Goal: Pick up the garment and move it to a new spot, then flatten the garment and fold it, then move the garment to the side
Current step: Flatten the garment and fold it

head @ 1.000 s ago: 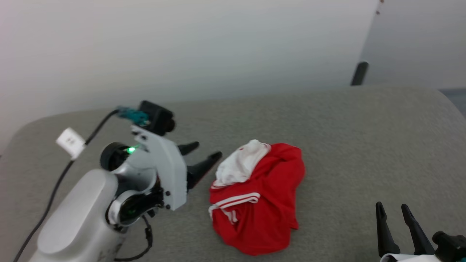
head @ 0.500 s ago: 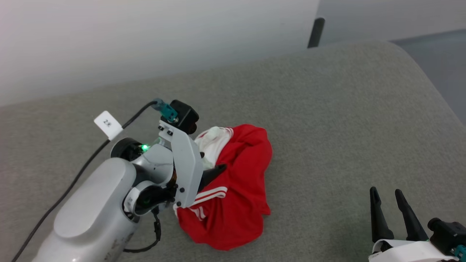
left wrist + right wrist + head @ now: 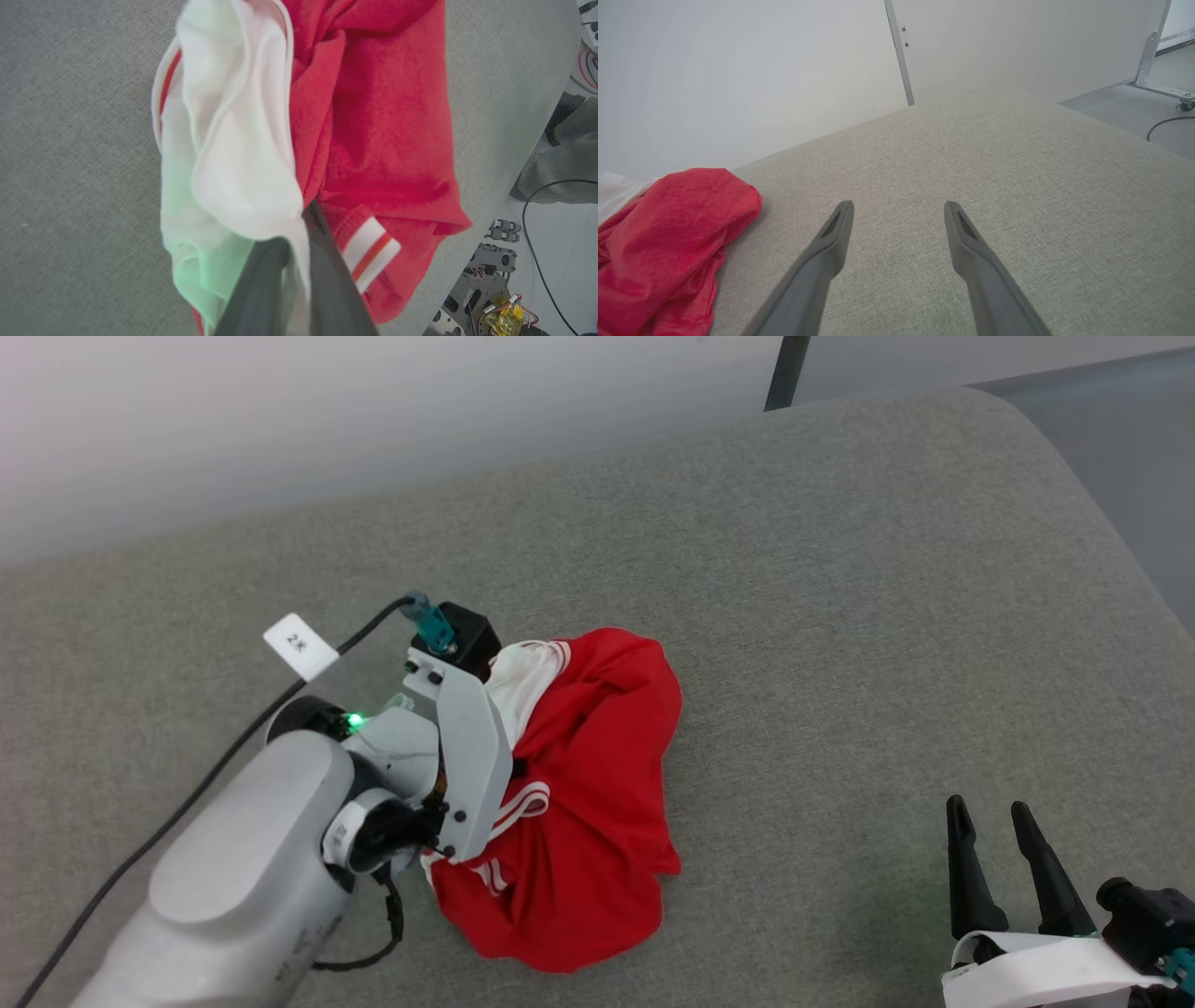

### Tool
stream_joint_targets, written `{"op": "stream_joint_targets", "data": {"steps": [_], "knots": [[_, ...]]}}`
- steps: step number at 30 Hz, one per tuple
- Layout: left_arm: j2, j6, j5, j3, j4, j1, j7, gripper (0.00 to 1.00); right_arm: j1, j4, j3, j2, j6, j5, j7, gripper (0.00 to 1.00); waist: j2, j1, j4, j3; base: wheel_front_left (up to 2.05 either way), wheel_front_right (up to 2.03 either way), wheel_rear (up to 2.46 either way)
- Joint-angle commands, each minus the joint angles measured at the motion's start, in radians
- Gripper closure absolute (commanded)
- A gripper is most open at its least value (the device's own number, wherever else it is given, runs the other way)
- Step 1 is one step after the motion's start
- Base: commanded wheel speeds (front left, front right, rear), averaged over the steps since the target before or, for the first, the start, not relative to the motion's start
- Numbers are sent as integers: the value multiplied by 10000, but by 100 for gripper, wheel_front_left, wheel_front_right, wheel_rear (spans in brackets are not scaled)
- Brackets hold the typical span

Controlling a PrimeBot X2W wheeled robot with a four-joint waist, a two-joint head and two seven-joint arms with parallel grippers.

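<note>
- You have one garment [image 3: 579,803], red with white panels, crumpled at the lower centre of the head view on the grey padded surface [image 3: 840,616].
- You have two grippers in view.
- The left gripper [image 3: 295,224], left of centre in the head view, pinches a white fold of the garment between its two fingers.
- The right gripper [image 3: 987,803], at the lower right, has both fingers spread and empty, well apart from the garment.
- One white tag [image 3: 300,645] shows at the upper left of the garment.

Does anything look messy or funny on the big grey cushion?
Yes. The garment lies scrunched in a heap on the grey cushion, its white lining bulging out and striped trim twisted. The left gripper has its jaws pinched on a white fold. Nothing looks torn or spilled.
</note>
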Motion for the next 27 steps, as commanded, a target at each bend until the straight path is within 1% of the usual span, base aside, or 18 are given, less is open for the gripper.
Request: {"op": "stream_joint_targets", "data": {"steps": [1, 4, 7, 11, 16, 20, 27], "knots": [[23, -2, -52, -21, -7, -104, 78, 100, -110, 13, -27, 26, 4, 28, -54, 0, 0, 0, 43, -21, 0, 0, 0], [37, 79, -185, 40, -103, -246, 320, 100, -85, 47, -39, 32, 4, 7, -53, 0, 0, 0, 146, -69, 0, 0, 0], [53, 283, -306, 196, -241, -377, 437, 100, -45, 53, -50, 32, 4, 47, -54, 0, 0, 0, 270, -137, 0, 0, 0], [210, 521, -430, 383, -517, -389, 631, 100, 53, 38, -90, 33, 4, 80, -55, 0, 0, 0, 476, -239, 0, 0, 0], [643, 838, -519, 787, -855, -236, 560, 100, 103, 22, -184, 35, 4, 14, -53, 0, 0, 0, 805, -367, 0, 0, 0], [1099, 1144, -557, 1123, -981, 30, 485, 100, 124, 13, -222, 34, 4, -47, -53, 0, 0, 0, 1072, -461, 0, 0, 0], [1946, 1749, -543, 1608, -830, 852, 382, 100, 155, -9, -273, 31, 4, -90, -54, 0, 0, 0, 1404, -549, 0, 0, 0]]}}
